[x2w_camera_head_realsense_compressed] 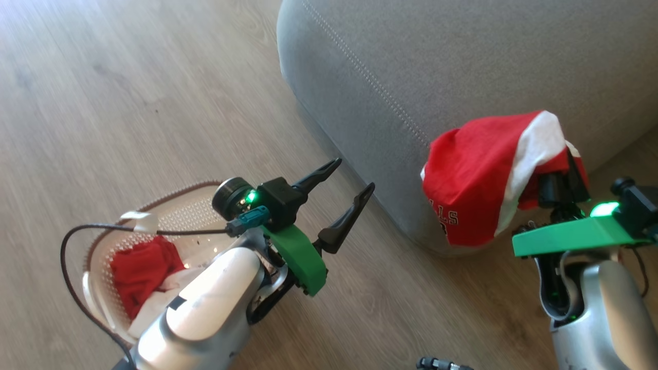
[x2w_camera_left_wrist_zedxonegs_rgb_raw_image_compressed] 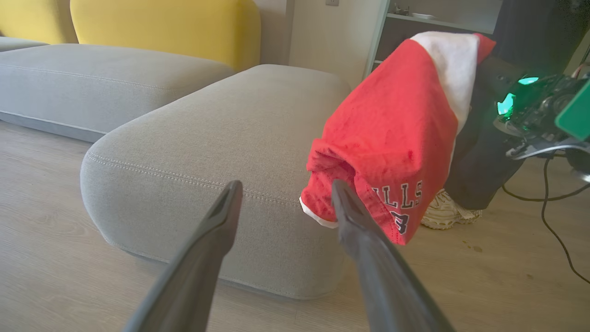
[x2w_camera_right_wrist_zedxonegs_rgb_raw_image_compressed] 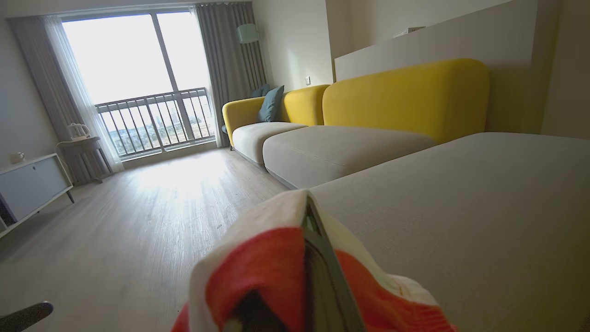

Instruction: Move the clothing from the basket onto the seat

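Nearest the robot, the basket is sitting on the wood floor at the left, holding a red bundle and a white piece. So part of the load is not yet moved.

The left gripper is hovering just past the basket over bare floor. Its fingers are spread wide and carrying nothing.

The right gripper is holding the red garment up in front of the seat's rounded corner. The cloth is draping over both fingers. In the right wrist view they are showing together at centre, so they appear clenched on it.

The seat is lying beyond, grey and broad.

Step in hand, as judged: the carry to the seat.
- Lift until the hanging hem with the lettering is clearing the stitched edge.
- Reach well inward over the cushion before letting go; a drop at the corner is likely to slide off.
- Watch for cloth snagging on the fingers.
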Motion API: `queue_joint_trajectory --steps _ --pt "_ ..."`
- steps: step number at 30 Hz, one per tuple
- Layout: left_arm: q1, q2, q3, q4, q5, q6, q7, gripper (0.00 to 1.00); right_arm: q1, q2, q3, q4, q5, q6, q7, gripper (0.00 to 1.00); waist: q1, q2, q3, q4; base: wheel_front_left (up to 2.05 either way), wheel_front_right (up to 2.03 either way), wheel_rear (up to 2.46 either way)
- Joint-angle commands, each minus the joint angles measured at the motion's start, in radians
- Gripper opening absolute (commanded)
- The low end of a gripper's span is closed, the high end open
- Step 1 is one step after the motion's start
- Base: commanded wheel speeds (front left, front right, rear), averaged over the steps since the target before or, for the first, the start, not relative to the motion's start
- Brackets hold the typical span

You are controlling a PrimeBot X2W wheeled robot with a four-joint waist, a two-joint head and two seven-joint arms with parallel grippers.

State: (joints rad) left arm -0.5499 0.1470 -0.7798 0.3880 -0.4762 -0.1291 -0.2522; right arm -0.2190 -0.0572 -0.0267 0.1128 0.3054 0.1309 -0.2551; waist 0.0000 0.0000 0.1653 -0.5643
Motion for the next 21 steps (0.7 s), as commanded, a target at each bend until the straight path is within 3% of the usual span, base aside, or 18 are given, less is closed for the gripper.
queue_joint_trajectory --steps 1,9,17,21 --pt "-0.052 0.020 0.027 -0.040 -0.006 -0.001 -0.010 1.00 -0.019 0.006 0.014 -0.045 -0.008 0.000 -0.007 0.00 0.0000 0.0000 0.017 -0.002 0.00 0.00 0.00" --pt "-0.049 0.085 0.013 -0.106 0.007 -0.002 -0.010 1.00 -0.101 0.007 -0.043 -0.045 -0.047 0.000 -0.007 0.00 0.0000 0.0000 0.113 -0.007 0.00 0.00 0.00" --pt "-0.027 0.186 0.027 -0.176 0.025 -0.002 -0.010 1.00 -0.291 -0.002 -0.110 0.042 -0.125 0.000 -0.007 0.00 0.0000 0.0000 0.234 -0.010 0.00 0.00 0.00" --pt "-0.037 0.229 0.019 -0.217 0.034 -0.002 -0.010 1.00 -0.380 -0.019 -0.173 0.097 -0.160 0.000 -0.007 0.00 0.0000 0.0000 0.304 0.023 0.00 0.00 0.00"
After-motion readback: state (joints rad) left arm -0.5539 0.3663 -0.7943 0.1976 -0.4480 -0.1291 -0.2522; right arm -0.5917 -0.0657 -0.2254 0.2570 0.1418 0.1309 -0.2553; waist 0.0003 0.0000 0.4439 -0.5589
